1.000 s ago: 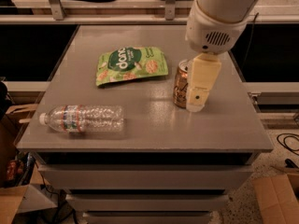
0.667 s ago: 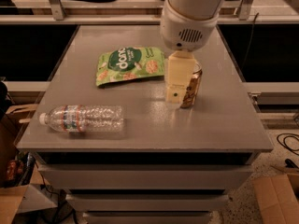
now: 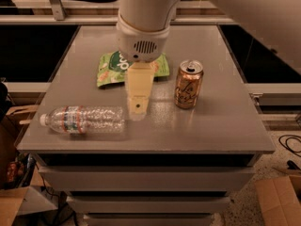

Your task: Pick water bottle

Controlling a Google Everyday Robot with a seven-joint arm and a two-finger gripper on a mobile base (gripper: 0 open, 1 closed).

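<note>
Water bottle: the water bottle (image 3: 84, 120) lies on its side near the front left edge of the table (image 3: 211, 126), white cap pointing left, label band near the neck, base end pointing toward the table's middle.

Gripper: the gripper (image 3: 137, 108) hangs below the arm's wrist over the middle of the table, its tip just beside the bottle's base end and apart from it.

Gripper state: it is seen edge-on, so it cannot be told whether it is open or closed. It holds nothing that can be seen.

Step in hand: judged as the approach, with the bottle not yet grasped.

How to do it well: the gripper probably needs to travel left until it is over the ribbed body, between label and base, and come down across the bottle's width, not along its length.

Handling: a round, thin-walled bottle lying flat will likely roll or squash, so a centred, moderate squeeze looks safest.

Risk: a descent from the present spot would likely clip the base and push the bottle toward the left edge.

Neighbours: the drink can (image 3: 189, 84) stands upright well to the right. The green snack bag (image 3: 113, 69) lies behind the arm. Neither blocks the path.
</note>
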